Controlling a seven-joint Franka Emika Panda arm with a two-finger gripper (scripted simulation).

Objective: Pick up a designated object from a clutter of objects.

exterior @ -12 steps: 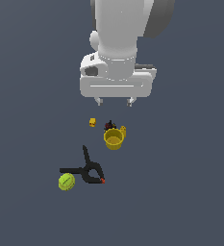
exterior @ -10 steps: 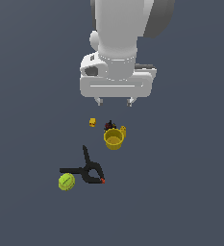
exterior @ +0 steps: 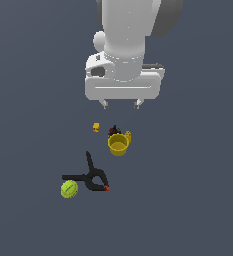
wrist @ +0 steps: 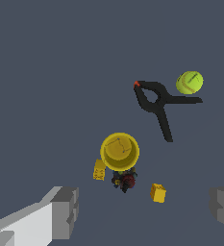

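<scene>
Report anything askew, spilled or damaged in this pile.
Nothing looks damaged or spilled. The yellow block lies right against the yellow cup, with a dark bit beside them. The clamp, green ball and small cube lie apart.

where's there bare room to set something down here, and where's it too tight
Tight: the yellow block sits right beside the yellow cup, with a dark bit close by. The small yellow cube stands slightly apart. The green ball lies close to the black clamp. Bare floor lies toward the exterior view's right of the cup. The gripper hovers open above.
</scene>
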